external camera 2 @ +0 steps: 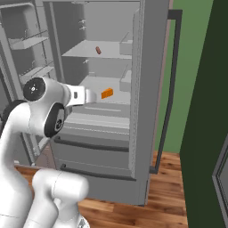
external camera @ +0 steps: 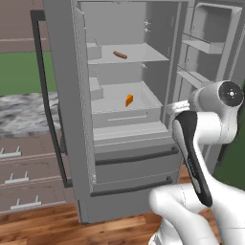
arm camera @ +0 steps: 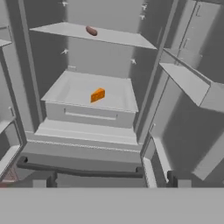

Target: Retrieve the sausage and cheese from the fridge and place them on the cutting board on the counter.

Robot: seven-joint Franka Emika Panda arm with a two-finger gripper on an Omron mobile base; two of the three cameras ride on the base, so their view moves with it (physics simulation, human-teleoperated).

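Cheese [arm camera: 97, 95]: small orange wedge in fridge [external camera: 67, 95] drawer; probably light, firm, slightly slick. I'd pinch its flat sides. My jaws' state: cannot tell.

Light is even and flat in all three views, bright enough to read every surface, with no single visible source. The open fridge [external camera: 124, 158] interior is pale grey with darker grey side walls and only soft shading under its shelves and in the corners. No hard cast shadows and no glare appear. Edges look slightly soft and jagged, as in a low-resolution render. The cheese [arm camera: 97, 95] and sausage [external camera: 120, 55] stay crisp in colour. Straight lines lean strongly toward the borders in the hand view.
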